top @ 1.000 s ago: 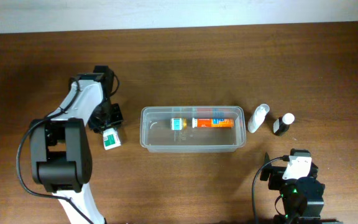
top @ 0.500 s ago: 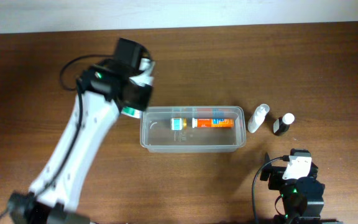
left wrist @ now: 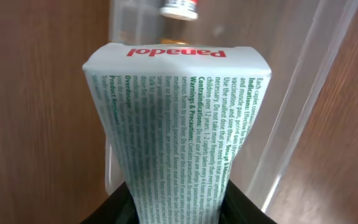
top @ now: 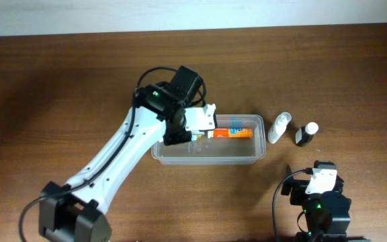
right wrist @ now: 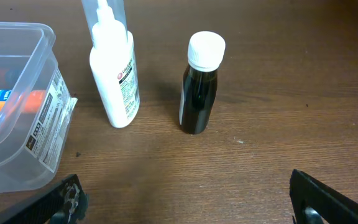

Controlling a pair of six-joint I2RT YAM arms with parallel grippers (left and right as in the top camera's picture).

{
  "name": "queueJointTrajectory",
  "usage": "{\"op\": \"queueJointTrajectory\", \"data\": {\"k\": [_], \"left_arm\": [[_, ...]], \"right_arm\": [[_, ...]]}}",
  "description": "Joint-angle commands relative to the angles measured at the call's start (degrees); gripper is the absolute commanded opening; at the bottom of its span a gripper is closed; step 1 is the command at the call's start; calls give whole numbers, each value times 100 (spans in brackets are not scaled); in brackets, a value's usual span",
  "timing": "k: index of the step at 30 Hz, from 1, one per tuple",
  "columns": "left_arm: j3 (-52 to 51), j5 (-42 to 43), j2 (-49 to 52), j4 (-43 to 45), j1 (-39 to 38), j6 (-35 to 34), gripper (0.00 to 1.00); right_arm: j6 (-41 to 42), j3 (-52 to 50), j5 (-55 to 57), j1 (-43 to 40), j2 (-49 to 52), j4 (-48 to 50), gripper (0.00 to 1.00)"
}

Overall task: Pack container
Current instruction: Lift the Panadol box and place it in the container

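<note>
The clear plastic container [top: 207,156] lies at the table's middle and holds an orange tube [top: 234,132]. My left gripper [top: 190,124] is shut on a white and green Panadol box [top: 200,119] and holds it over the container's left half. In the left wrist view the box [left wrist: 176,124] fills the frame between the fingers, with the container's rim [left wrist: 303,112] beside it. My right gripper [right wrist: 185,199] is open and empty near the table's front edge, in front of a white bottle [right wrist: 114,74] and a dark bottle [right wrist: 199,84].
The white bottle [top: 279,127] and the dark bottle with a white cap [top: 306,134] stand just right of the container. The right arm's base [top: 318,195] sits at the front right.
My left gripper lifted the Panadol box from the table left of the container and carried it right, to over the container. The right arm has not moved.
</note>
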Motion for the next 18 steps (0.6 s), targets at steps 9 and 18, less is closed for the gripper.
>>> {"op": "queueJointTrajectory", "data": {"k": [9,18], "left_arm": [[-44,407,905,-208,-13,1005,50],[481,44,787,-205,-13,149,100]], "right_arm": [[50,-44,7,-44,-39,13,98],[50,-44,4,-44,-39,13,98]]}}
